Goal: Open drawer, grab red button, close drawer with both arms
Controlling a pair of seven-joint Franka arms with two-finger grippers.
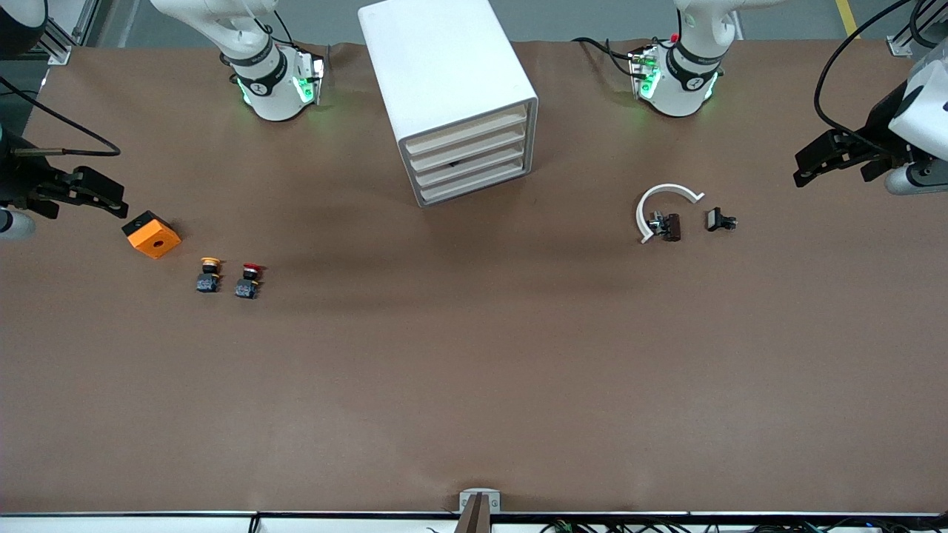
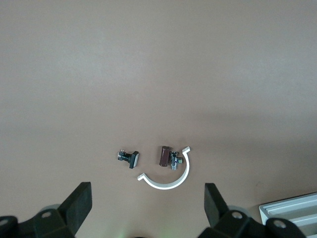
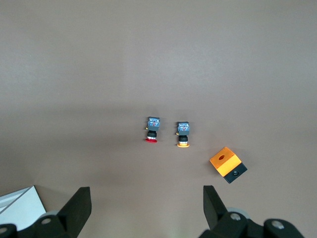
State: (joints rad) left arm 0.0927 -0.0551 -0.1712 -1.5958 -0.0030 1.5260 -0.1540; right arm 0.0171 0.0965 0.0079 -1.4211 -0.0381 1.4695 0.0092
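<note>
Both end effectors spread wide, empty. Right end effector hovering above the orange block, red button on the surface a little past it. Left end effector up over its end, near the white clip. All drawers shut. Risks: grabbing the yellow button beside the red one; pulling the wrong slat; dragging the cabinet instead of opening it.

I see a plain brown table. The cabinet is white, with cream drawer fronts. One button has a red cap on a dark blue-black body; its neighbour has a yellow-orange cap. The box is orange over black. The curved clip is white.
</note>
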